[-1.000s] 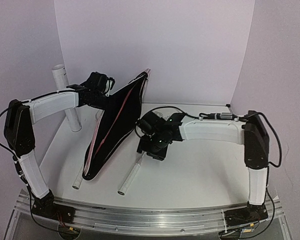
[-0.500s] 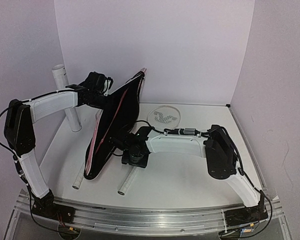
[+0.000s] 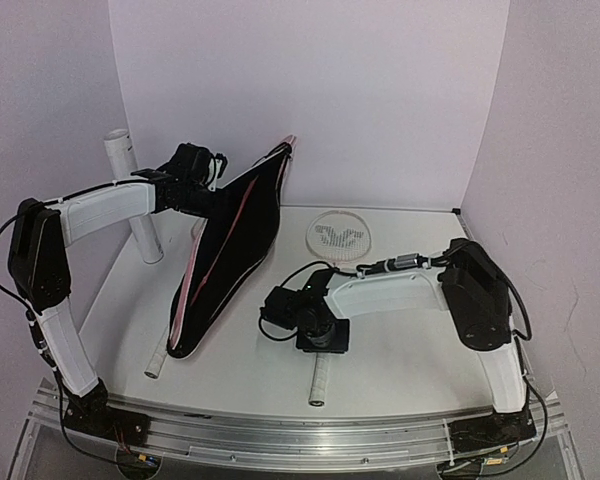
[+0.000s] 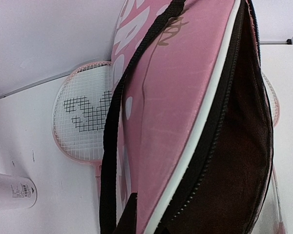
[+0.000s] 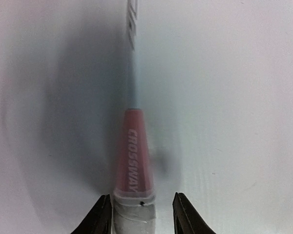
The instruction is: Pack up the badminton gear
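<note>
Swung rightward, racket (image 3: 337, 236) is straddled by loose right pincer (image 5: 142, 217); bag (image 3: 230, 250) is gripped open by left pincer (image 3: 208, 172) for loading.

Only clean read: "CROSSWAY", white, lengthwise on the pink cone (image 5: 132, 156) of the racket (image 3: 320, 378), dead ahead of the right gripper (image 5: 142, 197) between its fingers (image 5: 101, 219). White block lettering on the pink bag (image 4: 176, 107) right in front of the left gripper (image 3: 216, 188) is cut by the black strap (image 4: 112, 146), not legible. Label on the white tube (image 4: 12, 192), lower left of that gripper's view, too small to read
</note>
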`<control>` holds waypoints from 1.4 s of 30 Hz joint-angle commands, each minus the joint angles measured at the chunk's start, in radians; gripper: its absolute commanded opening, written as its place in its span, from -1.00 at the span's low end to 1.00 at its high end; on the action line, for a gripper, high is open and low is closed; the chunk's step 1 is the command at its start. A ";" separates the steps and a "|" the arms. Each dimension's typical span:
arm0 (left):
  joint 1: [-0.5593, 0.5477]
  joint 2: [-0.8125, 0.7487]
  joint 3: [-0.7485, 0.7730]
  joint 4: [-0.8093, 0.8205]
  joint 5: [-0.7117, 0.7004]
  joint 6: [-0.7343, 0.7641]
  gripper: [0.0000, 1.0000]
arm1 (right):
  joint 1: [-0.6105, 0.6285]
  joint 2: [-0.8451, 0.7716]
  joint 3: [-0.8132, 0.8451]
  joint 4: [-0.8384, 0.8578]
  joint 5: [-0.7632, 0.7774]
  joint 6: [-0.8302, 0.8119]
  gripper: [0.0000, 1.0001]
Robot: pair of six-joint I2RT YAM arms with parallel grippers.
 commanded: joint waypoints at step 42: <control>-0.089 0.249 0.217 -0.018 -0.118 -0.095 -1.00 | -0.045 -0.601 -0.513 0.118 0.023 -0.066 -1.00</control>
